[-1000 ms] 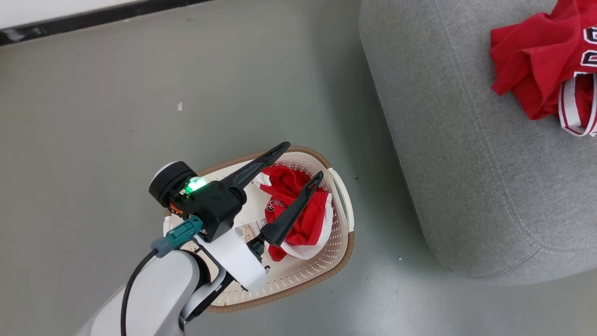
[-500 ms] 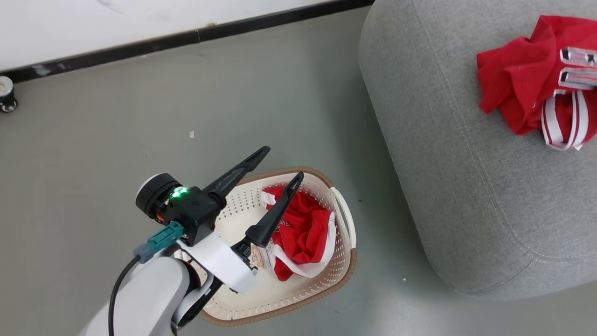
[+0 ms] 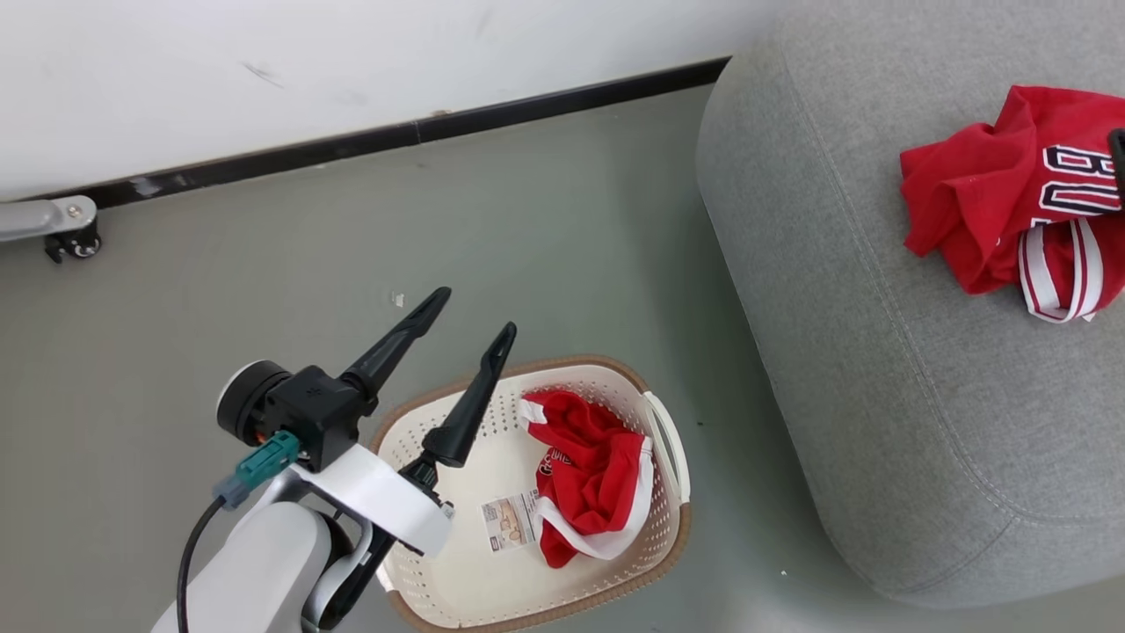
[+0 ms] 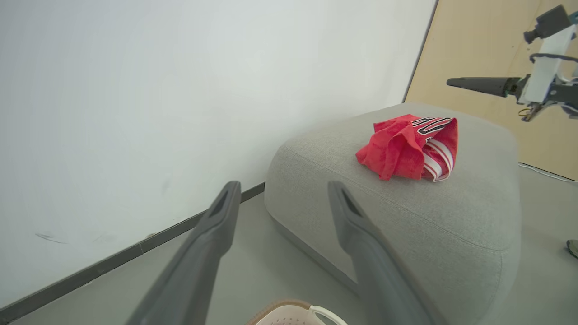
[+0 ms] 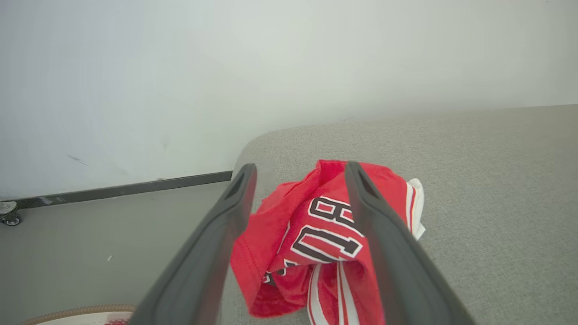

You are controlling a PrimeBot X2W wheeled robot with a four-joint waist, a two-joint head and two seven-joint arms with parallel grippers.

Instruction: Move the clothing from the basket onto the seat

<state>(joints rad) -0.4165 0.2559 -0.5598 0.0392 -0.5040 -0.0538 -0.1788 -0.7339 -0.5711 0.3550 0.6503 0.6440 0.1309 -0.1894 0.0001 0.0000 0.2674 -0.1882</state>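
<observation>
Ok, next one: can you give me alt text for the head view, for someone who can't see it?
One red garment lies crumpled in the cream basket on the grey floor; a second garment lies on the grey seat at right. The left pincer, open and empty, is raised by the basket's left rim.

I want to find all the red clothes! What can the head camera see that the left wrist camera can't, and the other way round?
Head view, not left wrist view: a red garment lying in the basket, a paper label beside it, and a small wheel by the wall.
Left wrist view, not head view: a tan panel beyond the seat.
Both: the seat, the other red garment on it, the basket's rim, and the left gripper, fingers open.
</observation>
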